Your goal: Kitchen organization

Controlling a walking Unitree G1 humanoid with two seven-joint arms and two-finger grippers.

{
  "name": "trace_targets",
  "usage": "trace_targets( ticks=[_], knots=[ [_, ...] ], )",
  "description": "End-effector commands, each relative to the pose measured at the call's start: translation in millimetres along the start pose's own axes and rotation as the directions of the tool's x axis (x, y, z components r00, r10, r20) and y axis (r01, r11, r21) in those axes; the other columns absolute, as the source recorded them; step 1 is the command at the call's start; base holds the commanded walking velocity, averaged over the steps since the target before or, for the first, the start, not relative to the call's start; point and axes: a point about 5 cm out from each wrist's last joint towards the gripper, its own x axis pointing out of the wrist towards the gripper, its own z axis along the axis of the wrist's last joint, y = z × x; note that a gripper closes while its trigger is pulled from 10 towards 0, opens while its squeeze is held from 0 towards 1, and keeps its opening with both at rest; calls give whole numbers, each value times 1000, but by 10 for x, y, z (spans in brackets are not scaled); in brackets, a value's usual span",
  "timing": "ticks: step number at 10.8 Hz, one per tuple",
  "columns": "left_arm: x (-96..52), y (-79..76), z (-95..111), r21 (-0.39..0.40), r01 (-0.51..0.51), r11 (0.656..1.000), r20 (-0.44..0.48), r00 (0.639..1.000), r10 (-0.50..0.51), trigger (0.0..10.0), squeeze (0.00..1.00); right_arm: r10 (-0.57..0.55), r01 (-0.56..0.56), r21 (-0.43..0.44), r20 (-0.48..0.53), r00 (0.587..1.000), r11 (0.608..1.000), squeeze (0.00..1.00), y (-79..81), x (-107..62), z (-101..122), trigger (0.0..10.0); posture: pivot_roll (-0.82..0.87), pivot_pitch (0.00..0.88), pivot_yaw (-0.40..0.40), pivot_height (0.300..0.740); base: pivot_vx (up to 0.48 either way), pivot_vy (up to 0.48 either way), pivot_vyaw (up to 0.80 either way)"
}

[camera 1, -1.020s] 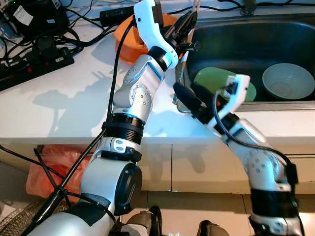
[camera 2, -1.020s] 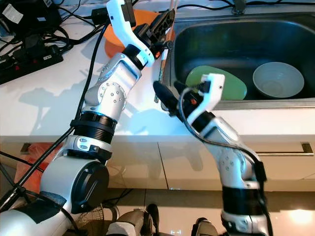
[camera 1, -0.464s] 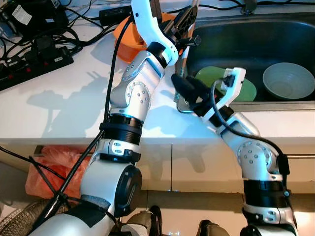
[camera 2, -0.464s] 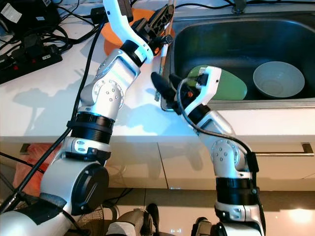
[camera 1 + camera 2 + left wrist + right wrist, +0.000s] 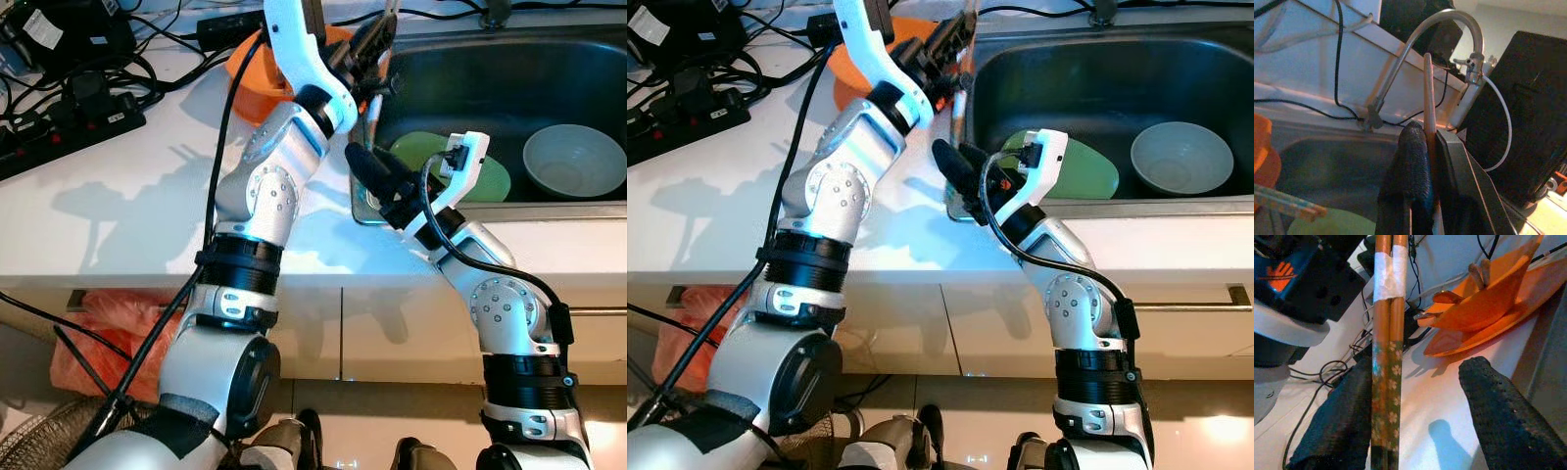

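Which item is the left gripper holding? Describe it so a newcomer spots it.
At the steel sink, look to its left rim, where the left gripper is shut on a pair of chopsticks. They are wooden, taped together with a white band, flower-patterned at one end, unlike the orange dishes nearby.

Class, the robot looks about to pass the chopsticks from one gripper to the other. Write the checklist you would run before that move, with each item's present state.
1. Left gripper shut on the chopsticks: ok.
2. Right gripper open for them: ok.
3. Chopsticks between the right fingers: ok, beside one finger.
4. Pair taped together: ok.
5. Both right fingers touching them: not ok.
6. Sink free to receive them: not ok, green plate and bowl inside.
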Motion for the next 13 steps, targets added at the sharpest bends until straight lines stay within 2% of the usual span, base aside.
trace_targets(
  ticks=[1, 6, 12, 13],
  knots=[
    [0, -158, -210, -87, 30, 996, -20, 999, -32, 0, 0, -22, 22, -3, -6, 1000, 1000, 0, -34, 12, -13, 0, 15, 186, 139, 740, 0, 0, 0],
    [-6, -189, -254, -89, 40, 995, -41, 998, -44, 0, 0, -69, 68, -20, -25, 997, 997, 0, -122, -19, -51, 0, 13, 181, 138, 740, 0, 0, 0],
    [-32, -156, -237, -51, 30, 998, -48, 998, -32, 0, 0, -116, 115, -44, -12, 993, 992, 0, -193, -24, -34, 0, 12, 175, 136, 740, 0, 0, 0],
    [-33, -156, -244, -46, 26, 999, -54, 998, -29, 824, 0, -118, 118, -45, -12, 993, 992, 0, -195, -28, -38, 0, 11, 175, 138, 740, 0, 0, 0]
  ],
)
